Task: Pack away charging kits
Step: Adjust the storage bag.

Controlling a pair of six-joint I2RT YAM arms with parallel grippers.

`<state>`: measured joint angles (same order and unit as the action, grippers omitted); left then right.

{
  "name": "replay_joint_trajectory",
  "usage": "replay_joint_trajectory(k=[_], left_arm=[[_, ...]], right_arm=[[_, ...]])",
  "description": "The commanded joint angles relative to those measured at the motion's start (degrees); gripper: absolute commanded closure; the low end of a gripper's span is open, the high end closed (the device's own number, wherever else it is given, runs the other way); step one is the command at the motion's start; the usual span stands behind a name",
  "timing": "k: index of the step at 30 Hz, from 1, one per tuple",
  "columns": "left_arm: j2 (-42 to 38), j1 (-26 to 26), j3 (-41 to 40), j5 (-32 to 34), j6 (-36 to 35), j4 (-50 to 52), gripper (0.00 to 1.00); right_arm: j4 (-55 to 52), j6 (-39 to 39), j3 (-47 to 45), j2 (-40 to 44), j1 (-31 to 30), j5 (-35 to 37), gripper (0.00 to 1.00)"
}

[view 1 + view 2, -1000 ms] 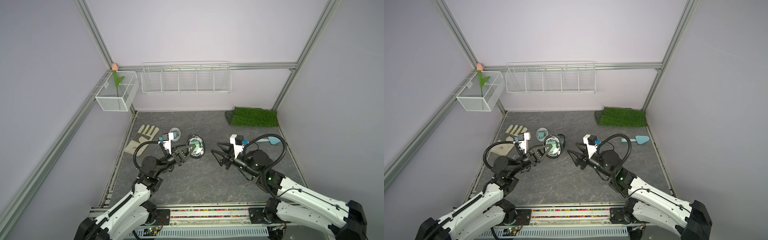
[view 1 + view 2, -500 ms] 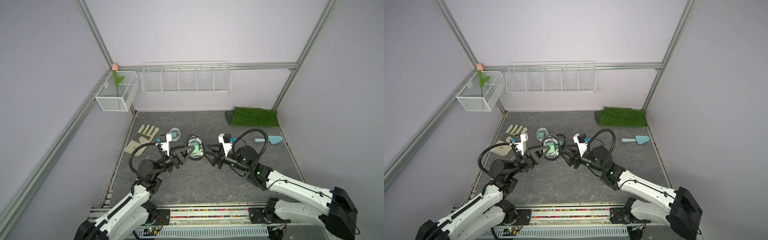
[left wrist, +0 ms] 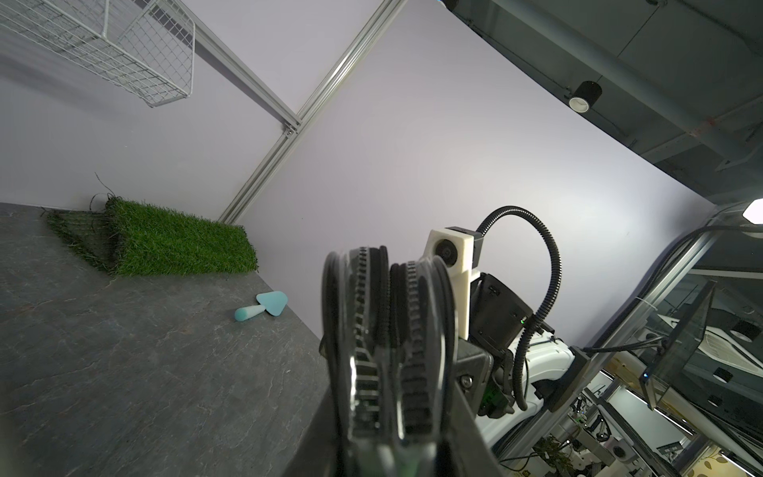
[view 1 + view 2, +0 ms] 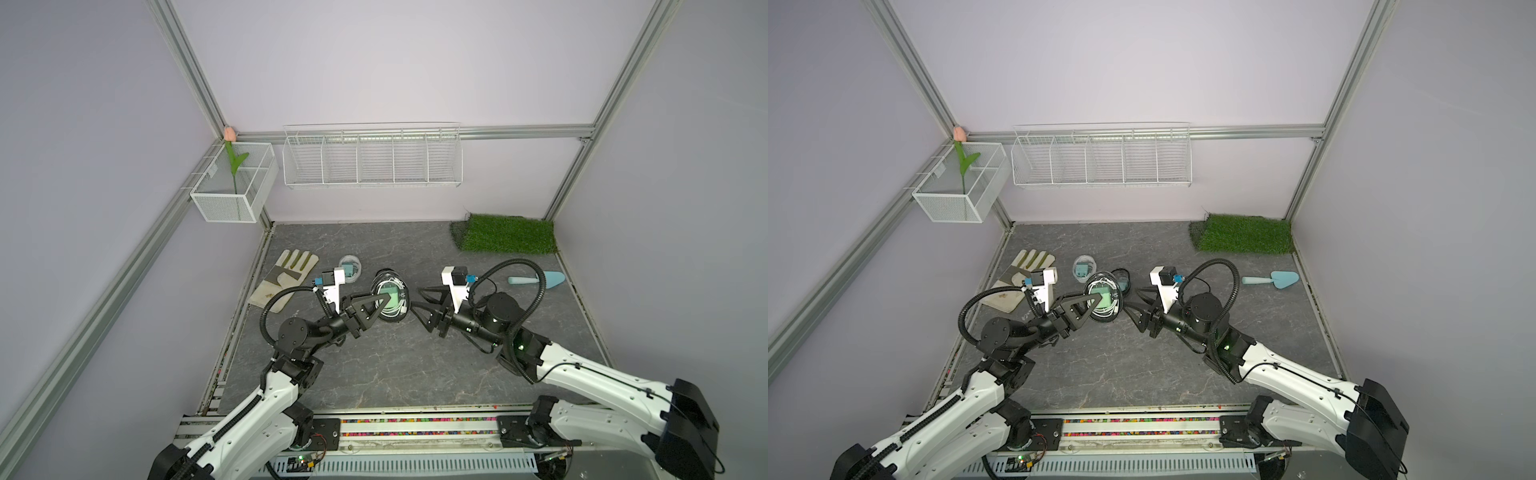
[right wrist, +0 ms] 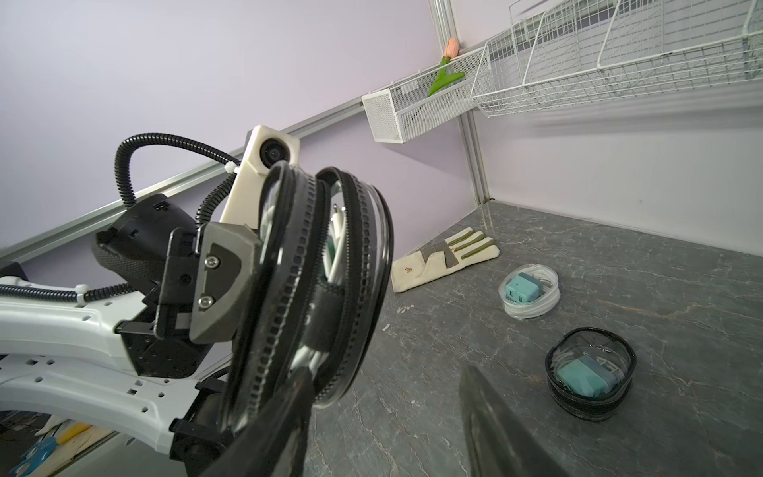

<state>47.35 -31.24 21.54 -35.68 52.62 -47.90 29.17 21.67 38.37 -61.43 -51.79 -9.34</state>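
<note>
My left fingers [image 4: 358,311] are clamped on the rim of a round black zip case [image 4: 391,305]. They hold it clear of the counter [image 4: 374,374] and up on edge, near the middle of the scene and slightly left. Through its clear face I see a mint charger block [image 4: 388,300] and a coiled white cable [image 4: 398,309], so this kit is loaded. In the wrist views its two zip-edged halves stand apart. I present it edge-on to my right arm so the zip can be reached.

My right fingers [image 5: 508,433] are spread and empty, just right of the case. Whether one touches its rim I can't tell. Closing the zip looks like the next job.

Farther back on the counter sit a white-rimmed case [image 4: 349,266] and a black-rimmed case [image 5: 590,373], each holding a charger block.
</note>
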Motion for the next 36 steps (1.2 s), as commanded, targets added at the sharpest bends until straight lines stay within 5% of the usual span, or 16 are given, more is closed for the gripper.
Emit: replay_joint_trajectory(k=[1,4,9,16,19,22,27,36], left_arm=[[0.9,0.0,1.4,-0.6,0.1,-2.7,0.96],[2.4,0.0,1.5,-1.4,1.6,-5.4,0.96],[5.4,0.0,1.4,-2.9,4.5,-10.8,0.96],[9.8,0.0,0.3,-3.8,5.7,-15.3,0.93],[11.0,0.0,0.1,-4.4,5.5,-15.4,0.88],[11.9,0.0,-0.2,-4.8,5.1,-15.7,0.78],[11.2,0.0,0.7,-5.0,2.4,-10.3,0.25],[3.3,0.0,2.0,-0.5,-6.2,5.5,0.11]], right_arm=[[2.5,1.1,0.5,-1.5,0.1,-2.1,0.4],[3.9,1.8,1.6,-3.9,0.1,-3.2,0.41],[6.1,3.0,3.1,-6.6,0.1,-5.2,0.58],[12.0,5.6,3.9,-7.7,-0.1,-9.7,0.57],[13.3,6.6,4.9,-8.7,-0.2,-10.9,0.74],[12.7,7.2,6.4,-9.7,-0.3,-11.4,0.88],[4.7,4.9,9.3,-9.5,-0.4,-9.3,0.94],[-29.7,-4.2,19.3,-6.1,-0.3,0.3,0.94]])
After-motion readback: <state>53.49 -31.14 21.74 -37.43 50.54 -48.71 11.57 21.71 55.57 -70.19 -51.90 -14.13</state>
